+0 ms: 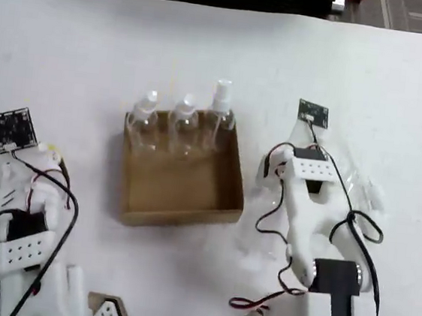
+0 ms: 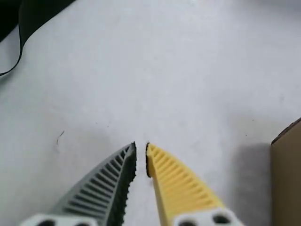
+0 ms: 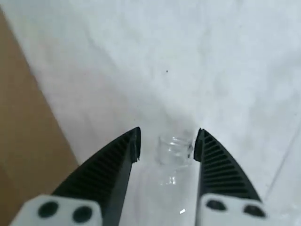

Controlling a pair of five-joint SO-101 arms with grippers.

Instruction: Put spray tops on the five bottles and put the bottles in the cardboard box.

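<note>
Right wrist view: right gripper (image 3: 168, 136) open, jaws either side of capless clear bottle (image 3: 174, 151), lower centre. Slick, could squirt out on squeeze; left gripper (image 2: 141, 149) closed, empty.

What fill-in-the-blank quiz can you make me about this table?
The cardboard box holds ____ bottles, each with a spray top.
The right gripper is ____ around a clear bottle at its bare neck.
The left gripper hangs over the bare ____ beside the box.
Missing words: three; open; table.
</note>
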